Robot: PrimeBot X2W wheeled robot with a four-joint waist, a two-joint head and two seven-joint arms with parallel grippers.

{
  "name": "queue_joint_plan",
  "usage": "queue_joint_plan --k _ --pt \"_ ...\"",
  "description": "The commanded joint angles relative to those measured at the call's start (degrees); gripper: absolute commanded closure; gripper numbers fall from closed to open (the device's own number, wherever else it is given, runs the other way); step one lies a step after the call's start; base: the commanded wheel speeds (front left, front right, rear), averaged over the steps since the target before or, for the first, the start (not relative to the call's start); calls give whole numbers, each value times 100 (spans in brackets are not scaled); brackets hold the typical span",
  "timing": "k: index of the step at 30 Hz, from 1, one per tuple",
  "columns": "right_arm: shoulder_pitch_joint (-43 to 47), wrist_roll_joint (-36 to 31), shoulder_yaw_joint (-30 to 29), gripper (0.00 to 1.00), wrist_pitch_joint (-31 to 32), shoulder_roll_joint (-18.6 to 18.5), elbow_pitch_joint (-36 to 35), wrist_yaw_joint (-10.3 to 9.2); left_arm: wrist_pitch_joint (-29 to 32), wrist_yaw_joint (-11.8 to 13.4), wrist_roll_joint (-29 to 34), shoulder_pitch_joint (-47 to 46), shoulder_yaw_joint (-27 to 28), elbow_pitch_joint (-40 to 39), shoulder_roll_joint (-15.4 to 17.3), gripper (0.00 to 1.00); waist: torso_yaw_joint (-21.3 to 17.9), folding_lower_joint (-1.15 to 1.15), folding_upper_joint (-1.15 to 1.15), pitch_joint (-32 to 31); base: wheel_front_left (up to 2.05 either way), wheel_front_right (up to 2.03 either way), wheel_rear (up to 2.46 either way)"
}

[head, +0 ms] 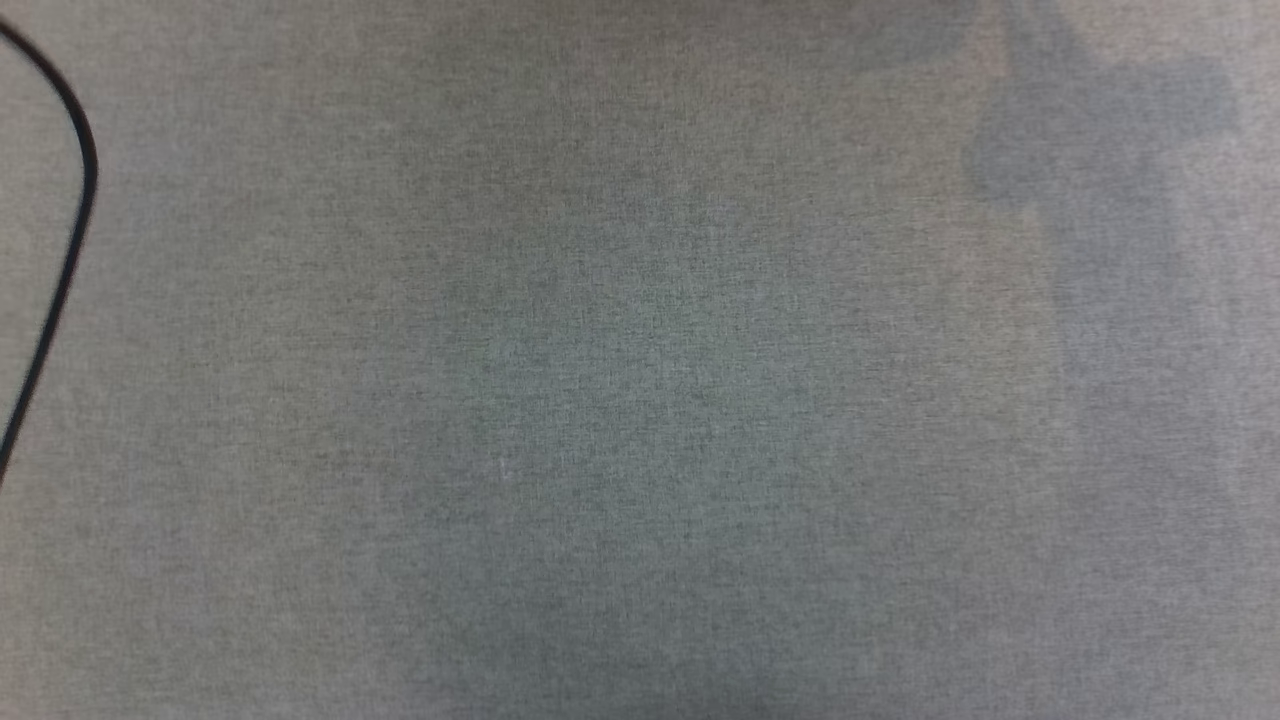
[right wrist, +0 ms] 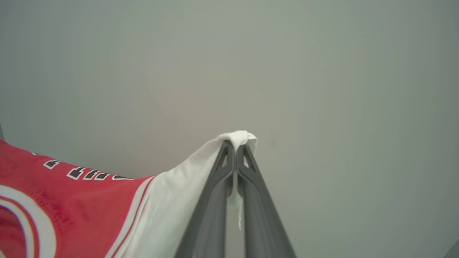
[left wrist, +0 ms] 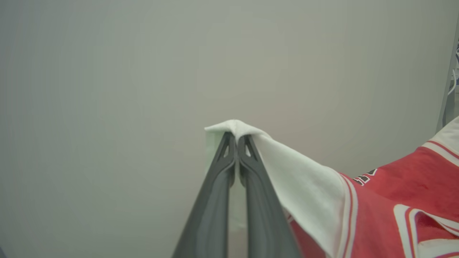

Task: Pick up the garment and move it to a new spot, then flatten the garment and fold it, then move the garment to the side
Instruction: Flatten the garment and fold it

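Note:
The garment (left wrist: 394, 200) is a red jersey T-shirt with white sleeves and striped trim, stretched in the air between my two grippers. In the left wrist view my left gripper (left wrist: 236, 138) is shut on the tip of one white sleeve, and the cloth runs off to the right. In the right wrist view my right gripper (right wrist: 236, 145) is shut on the other white sleeve of the garment (right wrist: 71, 200), which trails to the left. Black white-outlined lettering shows on the red cloth in both wrist views.
The head view looks down on a grey cloth-covered surface (head: 640, 400) with soft shadows at the upper right. A black cable (head: 70, 200) curves along its left edge. Behind the held sleeves both wrist views show plain grey background.

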Motion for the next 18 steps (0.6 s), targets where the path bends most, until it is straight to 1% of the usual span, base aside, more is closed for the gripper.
queue_joint_plan --k 1,7,10,14,18 --pt "264 78 106 100 -103 42 48 -4 -100 -15 -98 332 -34 -2 106 100 -33 -1 0 -158 0 0 0" --pt "1202 439 439 100 -470 120 -24 -4 -422 -14 -365 1582 -117 -247 409 100 -29 -1 0 -569 0 0 0" --pt "1846 599 638 100 -598 46 -195 -4 -530 78 -503 2326 -109 -505 510 100 12 -1 0 -820 0 0 0" --pt "2795 823 797 100 -709 -111 -463 -4 -603 307 -636 3484 -170 -962 714 100 34 -1 0 -1182 0 0 0" --pt "3802 919 881 100 -768 -265 -753 -4 -652 663 -810 4702 -203 -1504 944 100 56 -1 0 -1533 0 0 0"
